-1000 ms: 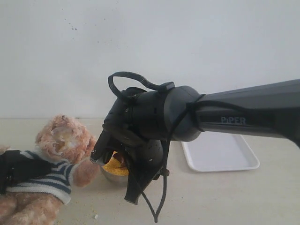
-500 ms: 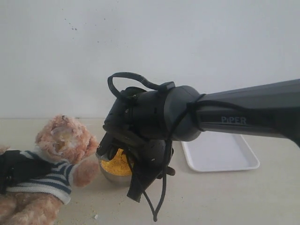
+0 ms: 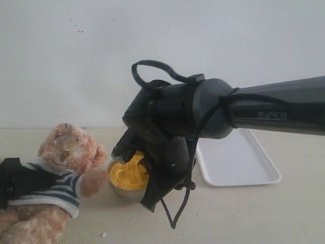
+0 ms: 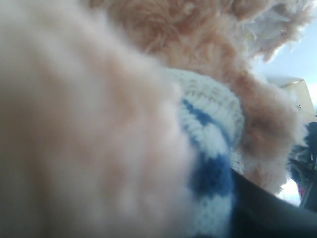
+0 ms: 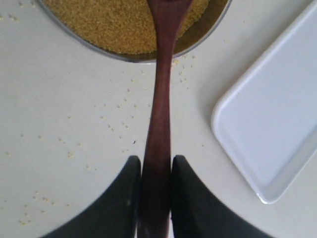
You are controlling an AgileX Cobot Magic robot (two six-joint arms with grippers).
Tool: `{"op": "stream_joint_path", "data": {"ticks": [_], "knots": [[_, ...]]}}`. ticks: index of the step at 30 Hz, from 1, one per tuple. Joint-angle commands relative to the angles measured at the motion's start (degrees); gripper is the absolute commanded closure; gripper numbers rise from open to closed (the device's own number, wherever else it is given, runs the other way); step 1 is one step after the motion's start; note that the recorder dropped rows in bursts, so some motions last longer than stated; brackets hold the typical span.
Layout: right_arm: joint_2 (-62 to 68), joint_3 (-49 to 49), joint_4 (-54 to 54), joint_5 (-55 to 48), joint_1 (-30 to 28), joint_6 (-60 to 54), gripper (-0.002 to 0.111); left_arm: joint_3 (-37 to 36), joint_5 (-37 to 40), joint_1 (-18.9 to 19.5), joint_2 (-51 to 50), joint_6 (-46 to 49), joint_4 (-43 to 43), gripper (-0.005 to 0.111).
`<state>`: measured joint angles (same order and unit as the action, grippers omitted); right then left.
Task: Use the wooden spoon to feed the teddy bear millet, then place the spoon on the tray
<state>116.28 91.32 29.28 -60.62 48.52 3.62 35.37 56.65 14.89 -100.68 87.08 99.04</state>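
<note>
The teddy bear (image 3: 68, 152) lies at the left in its striped shirt (image 4: 210, 129). My left gripper (image 3: 10, 184) shows as a black clamp across its body, and its fur fills the left wrist view. My right gripper (image 5: 156, 171) is shut on the thin handle of the wooden spoon (image 5: 161, 114). The spoon's oval bowl reaches over the millet (image 5: 119, 25), which is heaped in the metal bowl (image 3: 122, 192); contact cannot be told. From outside, the right gripper (image 3: 152, 170) hangs over the bowl and hides the spoon. The white tray (image 3: 238, 162) lies just right of the bowl.
Spilled yellow grains (image 5: 114, 126) dot the tabletop around the bowl. The tray's rounded corner (image 5: 223, 111) sits close beside the spoon handle. A loose black cable (image 3: 175, 213) dangles under the right wrist. A white wall closes off the back.
My right gripper has shifted a little to the right and slightly up, over the bowl. More of the millet heap now shows. The bear has barely shifted.
</note>
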Motion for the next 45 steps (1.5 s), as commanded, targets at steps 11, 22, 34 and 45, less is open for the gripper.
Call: {"op": "stream_joint_path", "data": {"ticks": [11, 22, 34, 45], "knots": [[-10.62, 0.21, -15.23, -7.63, -8.05, -13.45, 0.109, -0.8, 6.54, -0.05, 0.22, -17.23, -13.55, 0.103], [-15.9, 0.21, -20.93, -9.35, -8.05, -16.18, 0.109, -9.03, 13.31, -0.05, 0.22, -17.23, -13.12, 0.103], [-22.43, 0.21, -28.95, -9.35, -3.9, -20.87, 0.109, -9.45, 13.31, -0.05, 0.22, -15.5, -9.97, 0.103], [-21.63, 0.21, -24.43, -5.13, 6.67, -20.11, 0.109, -9.45, 13.31, -0.05, 0.22, -15.5, -9.99, 0.103]]}}
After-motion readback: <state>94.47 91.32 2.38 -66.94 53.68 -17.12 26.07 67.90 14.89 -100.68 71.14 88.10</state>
